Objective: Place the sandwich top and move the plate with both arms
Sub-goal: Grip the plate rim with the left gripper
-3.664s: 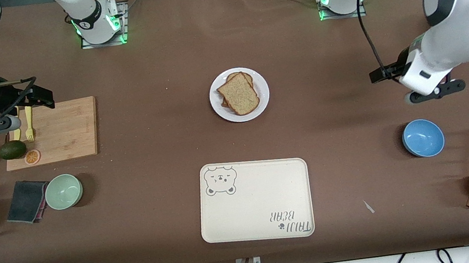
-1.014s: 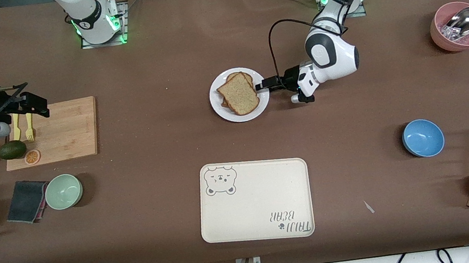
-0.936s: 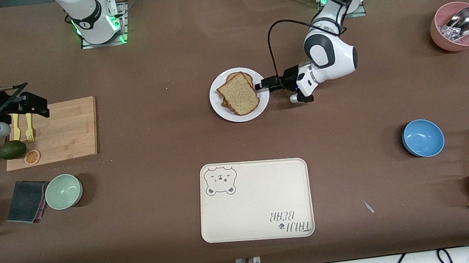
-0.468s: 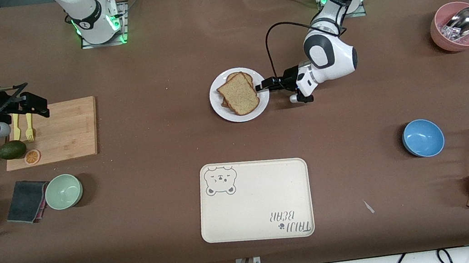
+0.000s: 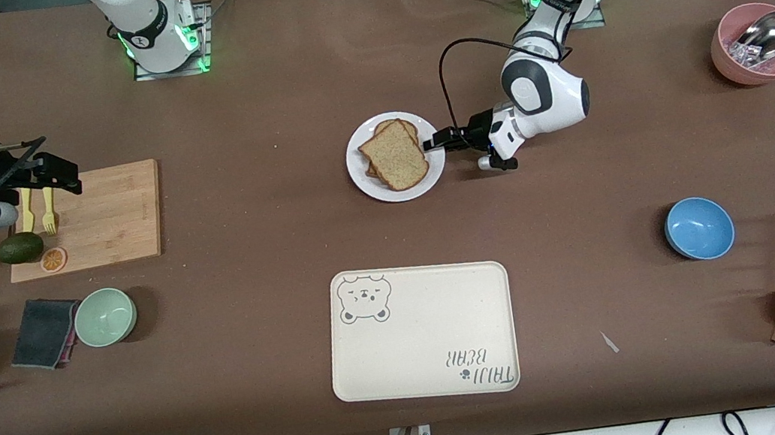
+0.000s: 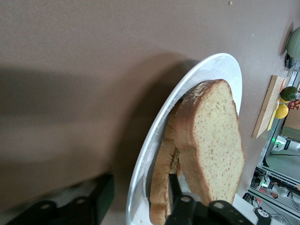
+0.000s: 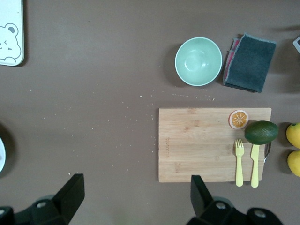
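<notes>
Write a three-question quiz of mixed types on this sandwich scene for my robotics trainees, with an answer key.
1. True or false: the sandwich top lies on the tray.
2. What is the left gripper closing on? A. the rim of the plate B. the blue bowl C. the green bowl
3. Which board does the right gripper hang over, fingers spread?

Key
1. False; it sits on the plate, stacked on another slice.
2. A; in the left wrist view one finger is under the rim and one over it.
3. The wooden cutting board.

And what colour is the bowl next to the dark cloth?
The bowl is pale mint green. It shows best in the right wrist view, beside the cloth.
</notes>
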Motion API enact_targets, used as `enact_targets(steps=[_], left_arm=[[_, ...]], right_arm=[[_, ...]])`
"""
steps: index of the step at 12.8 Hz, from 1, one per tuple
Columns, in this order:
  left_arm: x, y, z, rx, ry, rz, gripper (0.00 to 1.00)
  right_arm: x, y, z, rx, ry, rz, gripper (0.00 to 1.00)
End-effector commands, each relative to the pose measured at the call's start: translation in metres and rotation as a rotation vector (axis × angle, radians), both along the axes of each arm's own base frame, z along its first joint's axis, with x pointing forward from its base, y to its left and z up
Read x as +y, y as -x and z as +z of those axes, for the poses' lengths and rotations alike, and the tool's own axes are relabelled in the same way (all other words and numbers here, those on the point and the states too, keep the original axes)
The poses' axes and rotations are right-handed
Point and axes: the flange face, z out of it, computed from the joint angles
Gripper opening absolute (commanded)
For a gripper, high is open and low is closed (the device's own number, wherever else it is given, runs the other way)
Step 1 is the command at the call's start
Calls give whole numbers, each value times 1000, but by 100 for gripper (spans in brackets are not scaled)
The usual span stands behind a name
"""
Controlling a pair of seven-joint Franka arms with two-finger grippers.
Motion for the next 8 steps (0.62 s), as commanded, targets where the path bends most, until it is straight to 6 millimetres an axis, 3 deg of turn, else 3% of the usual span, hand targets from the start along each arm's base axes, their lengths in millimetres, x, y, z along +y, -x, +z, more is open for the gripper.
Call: enact_targets(steps=[1, 3, 8], left_arm=[[-1, 2, -5, -24, 1, 3, 36], [0, 2, -6, -20, 0, 4, 31], [0, 3, -8, -18, -1, 4, 5]], right_arm=[[-2, -2, 5, -7, 10, 2, 100], [-2, -2, 4, -5, 10, 3, 100], [-3, -2, 4, -5, 10, 2, 100]])
